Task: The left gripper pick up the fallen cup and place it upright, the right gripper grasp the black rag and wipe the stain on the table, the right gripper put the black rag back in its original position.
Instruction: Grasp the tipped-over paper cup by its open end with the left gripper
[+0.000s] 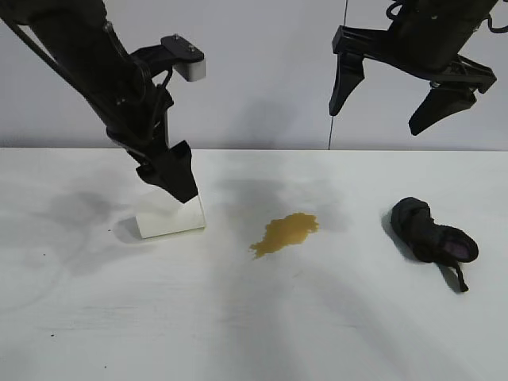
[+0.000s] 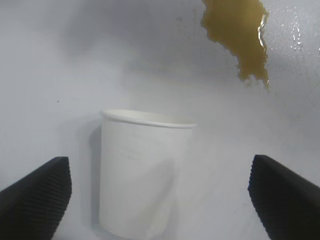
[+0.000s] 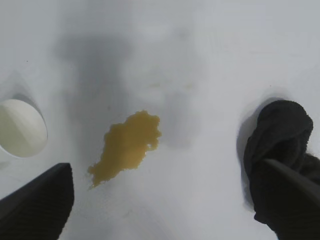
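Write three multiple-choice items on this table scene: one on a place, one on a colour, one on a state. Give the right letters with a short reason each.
1. Where does the stain lie on the table?
A. between the cup and the rag
B. under the rag
C. inside the cup

2. What colour is the rag?
A. white
B. black
C. yellow

3. How stands the left gripper?
A. shut on the cup
B. open, above the cup
C. shut on the rag

Key: 1 A, the exterior view shows the blotch with the cup at its left and the rag at its right. 2 B, it is a dark bundle on the white top. 3 B, the left wrist view shows both fingers wide apart, clear of the cup's sides. The right gripper hangs open above the rag.
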